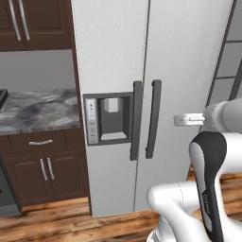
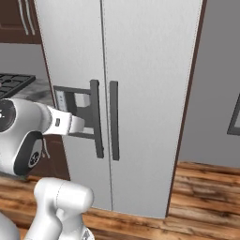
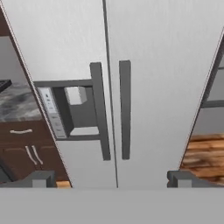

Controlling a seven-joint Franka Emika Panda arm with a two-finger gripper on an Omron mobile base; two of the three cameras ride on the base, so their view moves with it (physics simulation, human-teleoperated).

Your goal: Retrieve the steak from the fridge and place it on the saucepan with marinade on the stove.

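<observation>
From the left base view the fridge [image 1: 156, 56] stands shut beside a marble counter [image 1: 38, 108], the right base view shows its two dark handles [image 2: 105, 119], and in the hand view the gripper [image 3: 111, 178] hangs spread wide, holding nothing, facing the doors.

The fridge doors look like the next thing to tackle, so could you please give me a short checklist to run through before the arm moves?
1. Fridge doors both shut: ok, nothing opened yet.
2. Right door handle unobstructed: ok.
3. Left door handle unobstructed: ok.
4. Tool spread wide, nothing between its tips: ok.
5. Tool touching a handle: not ok, it is short of the doors.
6. Steak inside: cannot tell, doors hide the interior.
</observation>
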